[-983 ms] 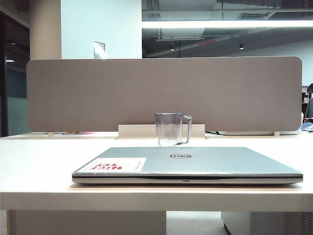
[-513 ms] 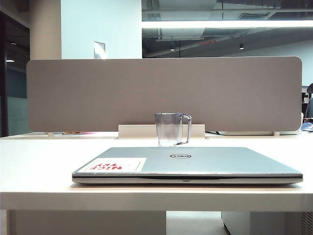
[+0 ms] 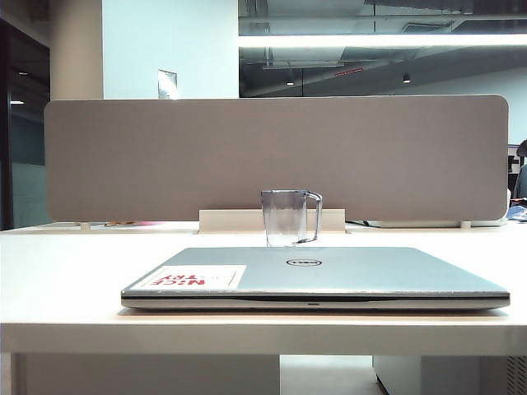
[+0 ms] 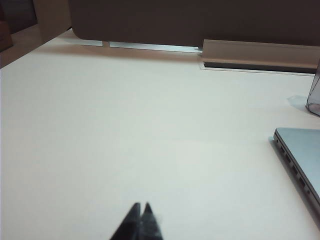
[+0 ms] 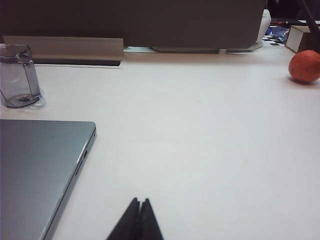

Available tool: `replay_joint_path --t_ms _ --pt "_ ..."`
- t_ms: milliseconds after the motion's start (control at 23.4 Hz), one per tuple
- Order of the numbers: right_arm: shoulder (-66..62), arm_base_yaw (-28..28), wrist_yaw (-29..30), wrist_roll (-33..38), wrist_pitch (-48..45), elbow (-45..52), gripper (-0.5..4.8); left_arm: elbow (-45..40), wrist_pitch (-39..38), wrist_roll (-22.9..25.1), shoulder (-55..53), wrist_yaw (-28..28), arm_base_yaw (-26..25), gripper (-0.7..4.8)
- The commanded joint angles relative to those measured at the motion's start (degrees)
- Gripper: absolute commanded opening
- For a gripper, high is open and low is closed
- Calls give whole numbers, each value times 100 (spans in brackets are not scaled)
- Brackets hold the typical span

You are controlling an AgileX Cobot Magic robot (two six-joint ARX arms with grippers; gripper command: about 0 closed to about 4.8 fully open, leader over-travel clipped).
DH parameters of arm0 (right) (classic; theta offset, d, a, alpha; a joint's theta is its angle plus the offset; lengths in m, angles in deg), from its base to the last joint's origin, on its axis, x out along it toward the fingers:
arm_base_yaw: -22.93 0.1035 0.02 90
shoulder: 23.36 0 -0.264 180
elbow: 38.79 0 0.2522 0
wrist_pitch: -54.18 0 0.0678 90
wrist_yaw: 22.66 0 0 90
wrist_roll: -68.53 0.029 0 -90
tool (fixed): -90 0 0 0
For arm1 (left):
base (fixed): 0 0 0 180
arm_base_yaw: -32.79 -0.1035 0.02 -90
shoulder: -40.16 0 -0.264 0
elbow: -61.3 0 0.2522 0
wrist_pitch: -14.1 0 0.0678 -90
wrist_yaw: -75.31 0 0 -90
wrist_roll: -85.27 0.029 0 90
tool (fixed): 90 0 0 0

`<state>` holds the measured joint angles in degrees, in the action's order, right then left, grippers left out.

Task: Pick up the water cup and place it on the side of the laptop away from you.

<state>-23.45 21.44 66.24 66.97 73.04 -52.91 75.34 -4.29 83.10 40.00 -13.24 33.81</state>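
Two grippers hang low over the white tabletop, one at each side of the closed laptop. Left gripper: jaws fully closed, holding nothing, over bare surface beside the laptop's edge. Right gripper: jaws pressed together, empty, just off the laptop's other edge. The water cup stands upright on the tabletop behind the laptop (handle toward the exterior view's right), in front of the grey divider panel. An orange fruit lies well apart from the right gripper.
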Motion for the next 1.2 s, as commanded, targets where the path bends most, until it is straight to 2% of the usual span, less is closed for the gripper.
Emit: replay_joint_path --t_ms 43,256,1196 --pt "4 -2 -26 -17 -55 33 -1 17 24 35 -4 -20 7 -5" --pt "4 -2 -26 -17 -57 33 -1 17 42 245 -4 -22 4 -5" --pt "4 -2 -26 -17 -55 33 -1 17 42 238 -4 -22 4 -5"
